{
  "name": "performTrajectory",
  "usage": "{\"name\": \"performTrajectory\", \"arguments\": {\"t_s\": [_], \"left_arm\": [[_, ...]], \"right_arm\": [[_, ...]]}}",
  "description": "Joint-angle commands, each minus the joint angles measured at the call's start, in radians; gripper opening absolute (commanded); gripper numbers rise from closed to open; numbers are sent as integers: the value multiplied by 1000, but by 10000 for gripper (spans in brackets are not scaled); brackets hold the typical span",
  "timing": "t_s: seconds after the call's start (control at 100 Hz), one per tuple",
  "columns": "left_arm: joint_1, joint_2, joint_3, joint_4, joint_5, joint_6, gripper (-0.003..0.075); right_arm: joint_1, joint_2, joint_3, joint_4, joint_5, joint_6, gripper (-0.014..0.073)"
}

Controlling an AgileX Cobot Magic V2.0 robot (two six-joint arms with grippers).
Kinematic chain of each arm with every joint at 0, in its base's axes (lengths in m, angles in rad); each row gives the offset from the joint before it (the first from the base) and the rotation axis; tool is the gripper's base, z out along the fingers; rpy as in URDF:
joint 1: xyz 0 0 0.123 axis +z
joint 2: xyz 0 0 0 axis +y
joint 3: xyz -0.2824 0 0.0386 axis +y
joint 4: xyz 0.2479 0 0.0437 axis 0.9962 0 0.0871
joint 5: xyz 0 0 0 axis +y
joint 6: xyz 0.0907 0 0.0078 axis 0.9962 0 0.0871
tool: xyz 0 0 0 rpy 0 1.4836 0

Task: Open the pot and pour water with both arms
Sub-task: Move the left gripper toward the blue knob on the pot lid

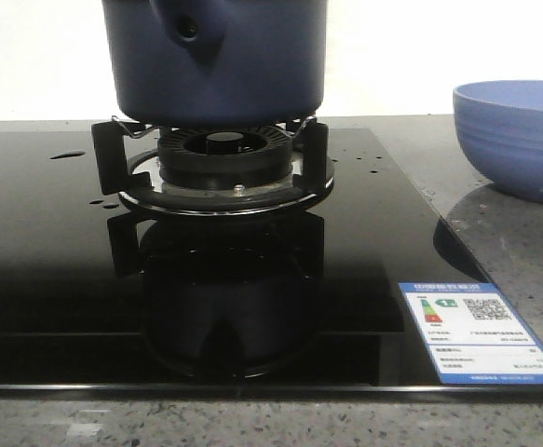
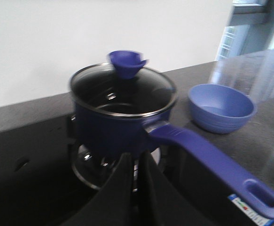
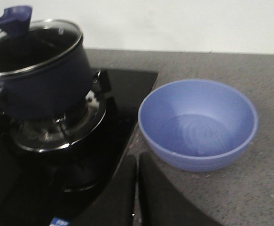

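Left gripper (image 2: pixel 137 181): its two dark fingers lie pressed together with only a thin seam between them, holding nothing, poised over the black glass and pointed at the pot's base.
Cooktop (image 1: pixel 47 270): a glossy black glass slab set into the grey speckled stone desk (image 1: pixel 513 233), a few water drops on its left part, an energy label sticker (image 1: pixel 476 332) at its front right corner.
Burner (image 1: pixel 220 158): a round black gas burner with a metal ring and black prongs, mid-cooktop.
Pot (image 1: pixel 215 56): a large dark navy-blue matte cylindrical pot standing on the burner prongs, its long blue handle (image 2: pixel 212 162) ending in a hole.
Lid (image 2: pixel 122 89): a glass lid with a steel rim and a blue knob (image 2: pixel 126 62), seated on the pot.
Bowl (image 1: pixel 515 135): a lighter blue ribbed bowl on the desk, right of the cooktop, apart from the pot.
Right gripper (image 3: pixel 137 190): dark fingers closed against each other, empty, near the bowl's front edge.
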Motion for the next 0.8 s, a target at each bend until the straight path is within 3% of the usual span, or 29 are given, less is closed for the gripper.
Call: {"name": "performTrajectory", "arguments": {"t_s": [0.0, 0.16, 0.26, 0.47, 0.79], "left_arm": [[-63, 50, -54, -57, -104, 38, 56], [-125, 115, -70, -61, -174, 38, 325], [-142, 159, -70, -72, -194, 38, 482], [-144, 286, -77, -142, -267, 69, 468], [-144, 538, -183, -456, -284, 396, 468]], "right_arm": [[18, 47, -43, 33, -22, -15, 89], [24, 85, -45, 85, -9, -15, 429], [24, 87, -45, 102, -18, -15, 456], [24, 87, -45, 102, -22, -15, 456], [24, 87, -45, 102, -22, -15, 456]]}}
